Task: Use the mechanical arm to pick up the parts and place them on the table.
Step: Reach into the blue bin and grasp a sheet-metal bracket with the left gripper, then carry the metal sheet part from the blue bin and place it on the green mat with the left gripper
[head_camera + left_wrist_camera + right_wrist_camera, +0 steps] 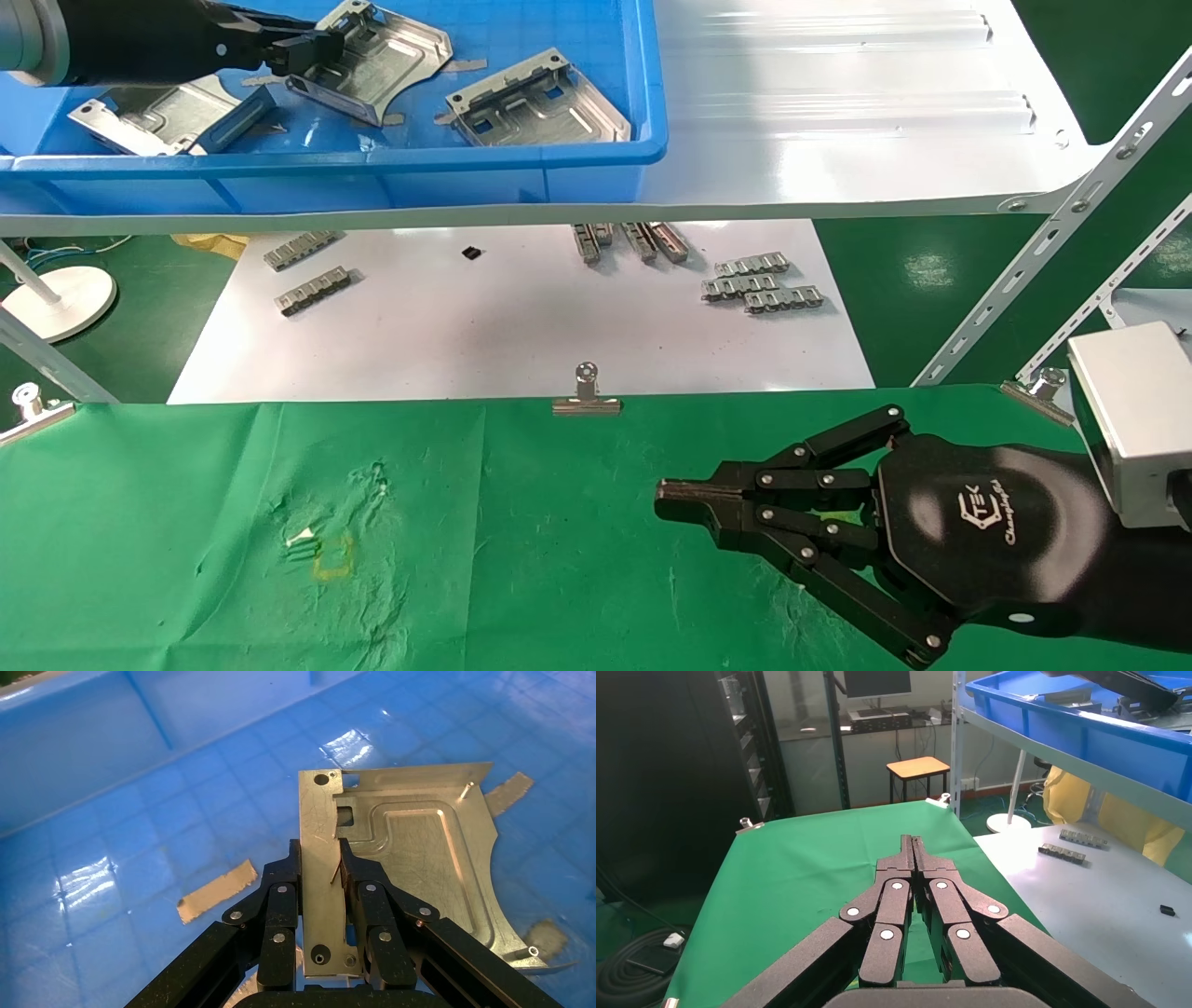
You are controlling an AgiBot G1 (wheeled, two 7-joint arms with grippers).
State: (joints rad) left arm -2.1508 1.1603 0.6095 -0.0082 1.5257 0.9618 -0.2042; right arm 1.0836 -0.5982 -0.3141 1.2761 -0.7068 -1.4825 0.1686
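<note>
Left pincer (322, 871), inside the blue bin (521, 158) on the white shelf (838, 140), clamped on the upright folded flange of one part (415, 853), its handiest edge for lifting; right pincer (675, 494), closed and empty, parked over the green tabletop (186, 559).

Glossy blue plastic bin (521, 158), upper left of the head view, streaked with glare. Inside, brushed silver sheet-metal parts (538, 101), ribbed, faintly scratched. Wrinkled matt green cloth on the table (186, 559) across the bottom. Shiny black palm on the right gripper (672, 499), lower right; silver metal binder clip (586, 396) at centre.
</note>
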